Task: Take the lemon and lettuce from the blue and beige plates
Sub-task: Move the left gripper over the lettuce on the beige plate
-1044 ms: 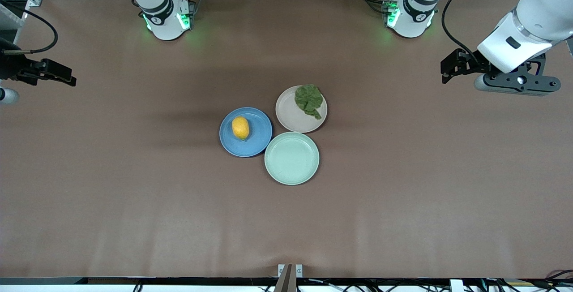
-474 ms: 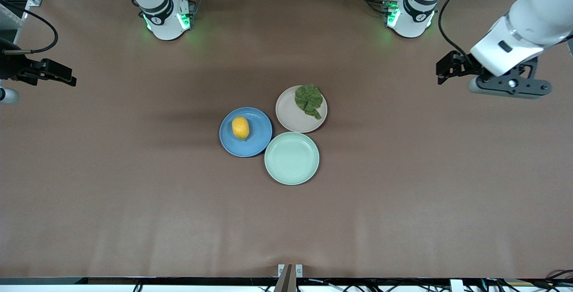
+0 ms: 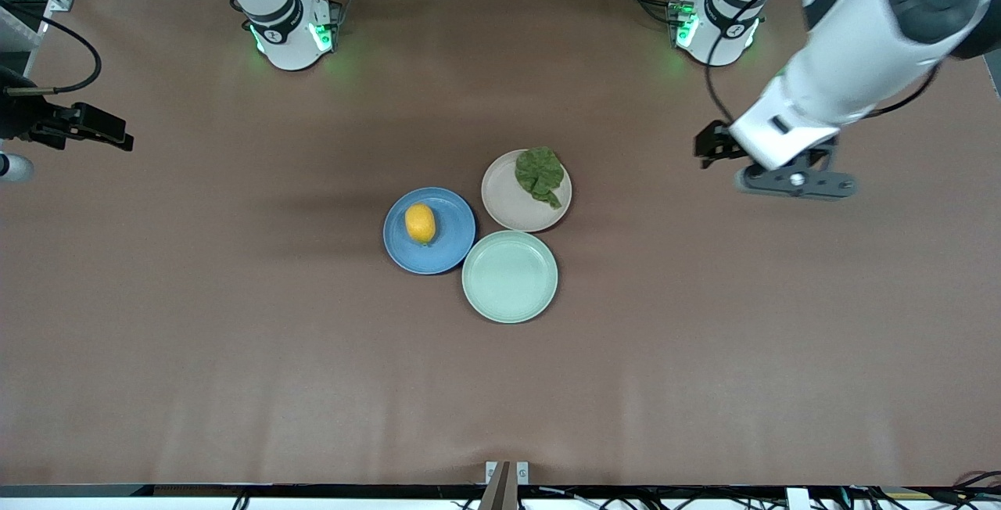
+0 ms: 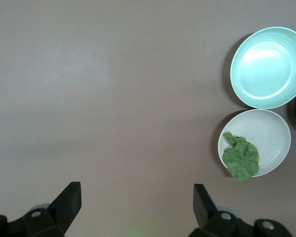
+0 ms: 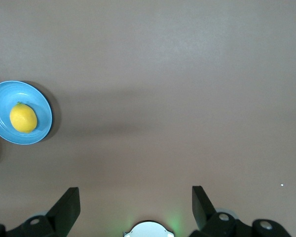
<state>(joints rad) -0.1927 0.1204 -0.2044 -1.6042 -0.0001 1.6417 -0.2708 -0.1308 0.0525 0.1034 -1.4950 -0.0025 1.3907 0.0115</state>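
Note:
The lemon [image 3: 420, 223] lies on the blue plate [image 3: 451, 242]. The lettuce [image 3: 539, 174] lies at the rim of the beige plate [image 3: 510, 201], on the side toward the robots. My left gripper [image 3: 708, 149] is open and empty, in the air over bare table between the beige plate and the left arm's end. Its wrist view shows the lettuce [image 4: 240, 159] on the beige plate [image 4: 269, 131], well off from its gripper [image 4: 135, 203]. My right gripper [image 3: 105, 133] waits open and empty at the right arm's end. Its wrist view shows the lemon [image 5: 23, 118] on the blue plate [image 5: 19, 91].
An empty mint-green plate [image 3: 510, 276] touches both other plates, nearer to the front camera; it also shows in the left wrist view [image 4: 269, 66]. The three plates sit in the middle of the brown table [image 3: 235, 338]. The arm bases stand along the table's edge farthest from the front camera.
My left arm has swung from the left arm's end of the table toward the beige plate, its gripper still open. The right arm, the plates, lemon and lettuce have not moved.

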